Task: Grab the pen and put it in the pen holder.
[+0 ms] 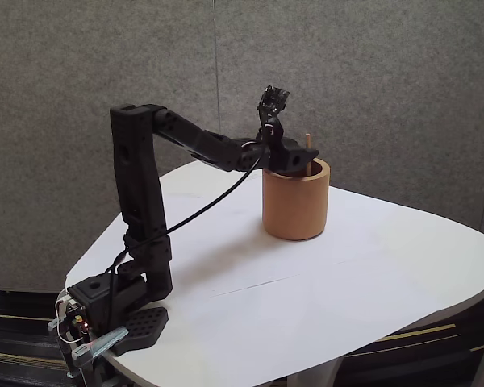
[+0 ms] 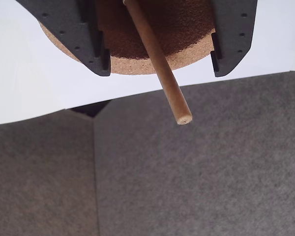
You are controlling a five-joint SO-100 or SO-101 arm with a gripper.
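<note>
We find the claw (image 1: 294, 160) poised over the mouth of the pen holder (image 1: 295, 201), which stands upright on the white counter (image 1: 323, 282), well apart from the arm's base (image 1: 113, 310). In the wrist view the claw (image 2: 157, 46) stands wide: its two dark fingers (image 2: 83, 34) sit far to either side of the pen (image 2: 160, 64), and neither touches it. The pen runs between them, its lower part down in the holder's dark inside and its blunt free end pointing out past the cork rim (image 2: 137, 64). In the fixed view a short tan tip (image 1: 308, 141) pokes up just above the rim, leaning a little. We judge the pen already rests in the holder and the placing step is essentially done. As to handling: the pen looks like a thin, stiff wooden stick, light, with a matte surface that should not slip much between flat fingers; being round it could roll or pivot if pinched near one end. If a re-grasp were needed, we would take it on the exposed shaft just above the rim. The holder looks thick-walled and steady, unlikely to tip from a light brush.
</note>
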